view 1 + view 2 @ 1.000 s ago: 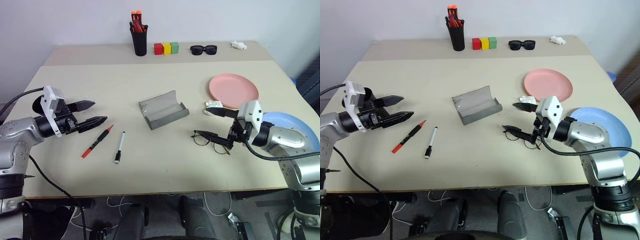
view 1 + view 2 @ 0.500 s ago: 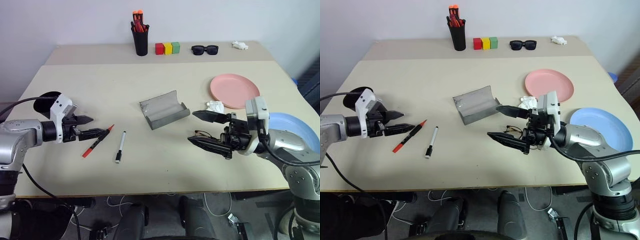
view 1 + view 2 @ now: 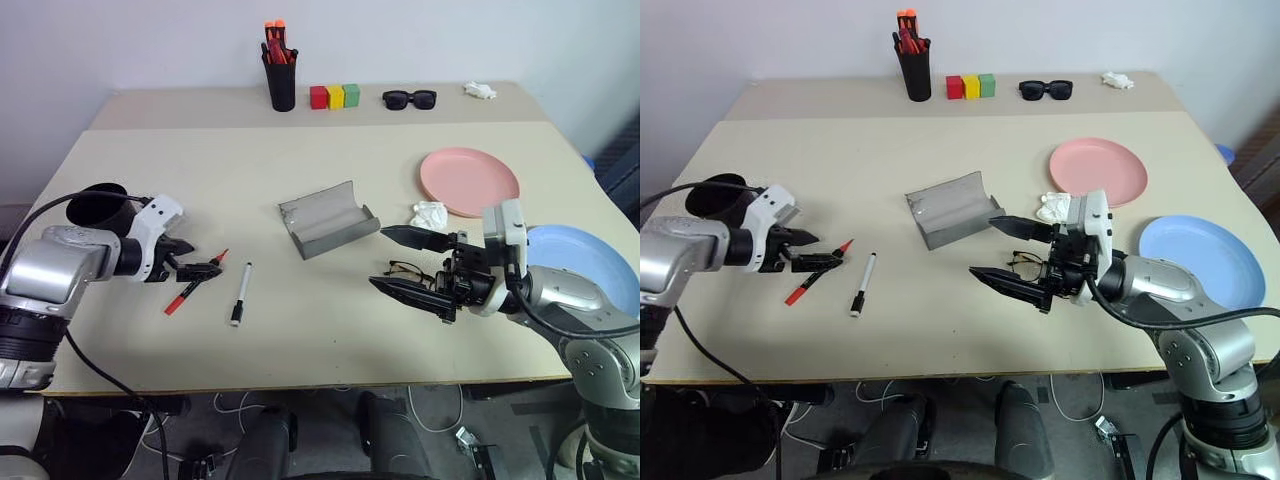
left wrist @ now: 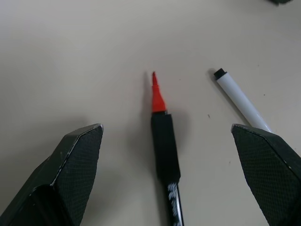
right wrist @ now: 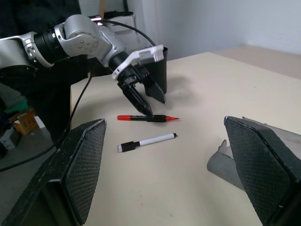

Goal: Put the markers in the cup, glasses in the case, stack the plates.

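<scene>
With our left gripper [image 4: 167,181] spread wide astride the slim red plastic marker [image 4: 164,141], we judge it light, stiff, prone to roll, best pinched mid-barrel.

I'm seeing brushed silver arm shells on both sides, black joint rings, white housings at each wrist. My left gripper [image 3: 200,266] and right gripper [image 3: 398,261] carry tapered black fingers with a fine mesh texture. Black cables loop off both forearms.
</scene>
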`<action>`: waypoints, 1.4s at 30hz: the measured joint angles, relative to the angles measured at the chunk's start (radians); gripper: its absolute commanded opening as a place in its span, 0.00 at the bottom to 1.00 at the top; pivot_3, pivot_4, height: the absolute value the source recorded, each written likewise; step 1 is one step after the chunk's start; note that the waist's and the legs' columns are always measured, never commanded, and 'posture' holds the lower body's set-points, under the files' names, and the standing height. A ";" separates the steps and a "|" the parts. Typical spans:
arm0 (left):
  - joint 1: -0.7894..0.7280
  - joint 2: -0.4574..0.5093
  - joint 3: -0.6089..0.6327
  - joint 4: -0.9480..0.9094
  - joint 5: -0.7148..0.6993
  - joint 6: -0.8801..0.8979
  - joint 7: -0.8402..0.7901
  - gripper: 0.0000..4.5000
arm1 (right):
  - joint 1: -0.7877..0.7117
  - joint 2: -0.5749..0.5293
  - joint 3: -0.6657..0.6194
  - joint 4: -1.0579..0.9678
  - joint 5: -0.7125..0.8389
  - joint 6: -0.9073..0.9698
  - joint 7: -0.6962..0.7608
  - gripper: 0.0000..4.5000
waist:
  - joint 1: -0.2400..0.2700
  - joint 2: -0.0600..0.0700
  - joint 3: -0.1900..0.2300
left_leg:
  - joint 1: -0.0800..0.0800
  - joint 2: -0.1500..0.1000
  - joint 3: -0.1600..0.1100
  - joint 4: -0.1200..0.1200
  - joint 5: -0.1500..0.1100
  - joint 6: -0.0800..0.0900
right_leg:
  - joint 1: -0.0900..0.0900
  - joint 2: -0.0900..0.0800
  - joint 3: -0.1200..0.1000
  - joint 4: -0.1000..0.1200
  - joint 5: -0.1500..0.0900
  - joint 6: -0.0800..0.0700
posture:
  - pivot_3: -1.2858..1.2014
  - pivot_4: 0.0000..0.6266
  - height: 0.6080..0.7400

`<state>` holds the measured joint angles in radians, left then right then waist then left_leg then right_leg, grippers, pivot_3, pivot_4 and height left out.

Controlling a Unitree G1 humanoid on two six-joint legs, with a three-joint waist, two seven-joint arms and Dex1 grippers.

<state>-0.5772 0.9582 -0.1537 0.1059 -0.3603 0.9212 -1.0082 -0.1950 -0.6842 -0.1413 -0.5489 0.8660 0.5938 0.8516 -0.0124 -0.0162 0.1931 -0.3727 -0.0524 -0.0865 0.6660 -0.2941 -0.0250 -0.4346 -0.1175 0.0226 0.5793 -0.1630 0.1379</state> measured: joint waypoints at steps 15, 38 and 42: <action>-0.034 0.015 -0.095 0.050 0.092 -0.014 -0.080 0.02 | 0.030 -0.007 -0.028 -0.007 -0.039 -0.018 -0.023 0.91 | -0.001 0.000 0.000 | 0.000 0.000 0.000 0.000 0.000 0.000 | 0.000 0.000 0.000 0.000 0.000 0.000 | 0.52 0.24 1.00; -0.053 -0.199 0.498 -0.081 -0.202 -0.296 0.114 0.01 | -0.047 -0.002 0.012 0.061 -0.076 -0.039 0.025 0.91 | -0.001 0.000 0.000 | 0.000 0.000 0.000 0.001 0.000 0.000 | 0.000 0.000 0.000 0.000 0.000 0.000 | 0.52 0.24 1.00; -0.039 -0.198 0.609 -0.124 -0.236 -0.320 0.195 0.01 | -0.062 -0.001 0.017 0.076 -0.081 -0.042 0.038 0.91 | -0.002 0.000 0.000 | 0.000 0.000 0.000 0.000 0.000 0.000 | 0.000 0.000 0.000 0.000 0.000 0.000 | 0.52 0.24 1.00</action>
<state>-0.6165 0.7602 0.4558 -0.0186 -0.5964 0.6015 -0.8136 -0.2572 -0.6855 -0.1242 -0.4725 0.7850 0.5520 0.8892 -0.0143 -0.0166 0.1932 -0.3726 -0.0523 -0.0865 0.6665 -0.2940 -0.0252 -0.4349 -0.1177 0.0228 0.5796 -0.1626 0.1383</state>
